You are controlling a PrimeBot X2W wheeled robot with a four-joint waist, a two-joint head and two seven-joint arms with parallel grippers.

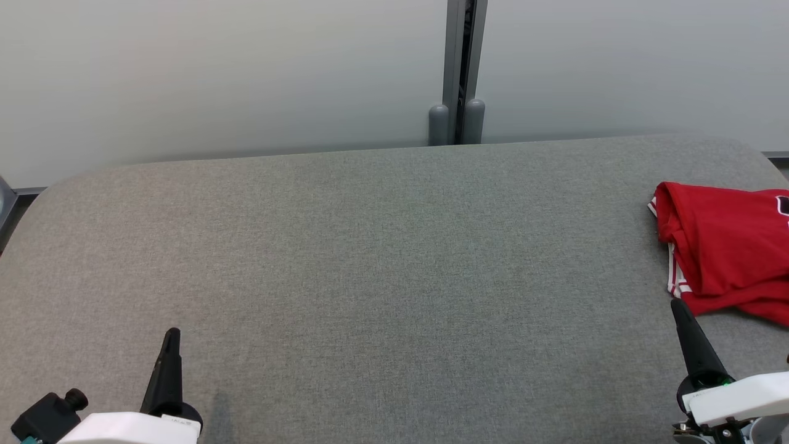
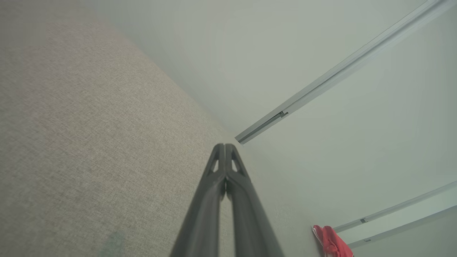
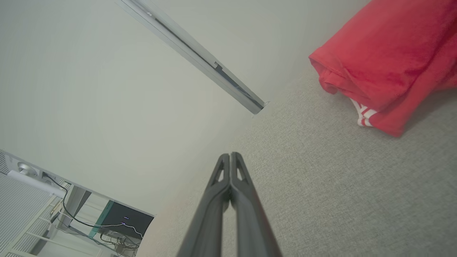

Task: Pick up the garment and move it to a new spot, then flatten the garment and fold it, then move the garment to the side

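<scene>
You have the red jersey-like garment with white striped trim (image 1: 721, 246) lying bunched in loose layers at the right edge of the head frame, partly cut off by it, on the grey fabric-covered table (image 1: 370, 259). It sits near the table's rounded right end, so it reads either as a pile waiting to be fetched or as a bundle parked at the side; I cannot tell which.

Your left gripper (image 1: 172, 338) rests at the lower left, its two dark fingers pressed together on nothing, well apart from the cloth. Your right gripper (image 1: 679, 306), at the lower right, is likewise pressed together and empty. Its tip is just beside the garment's near hem and, judging by the right wrist view, not touching it.

The whole middle of the table lies open for spreading and folding. Mind the far edge, where the pale wall panels (image 1: 216, 74) and the grey metal post (image 1: 459, 68) stand close behind.
</scene>
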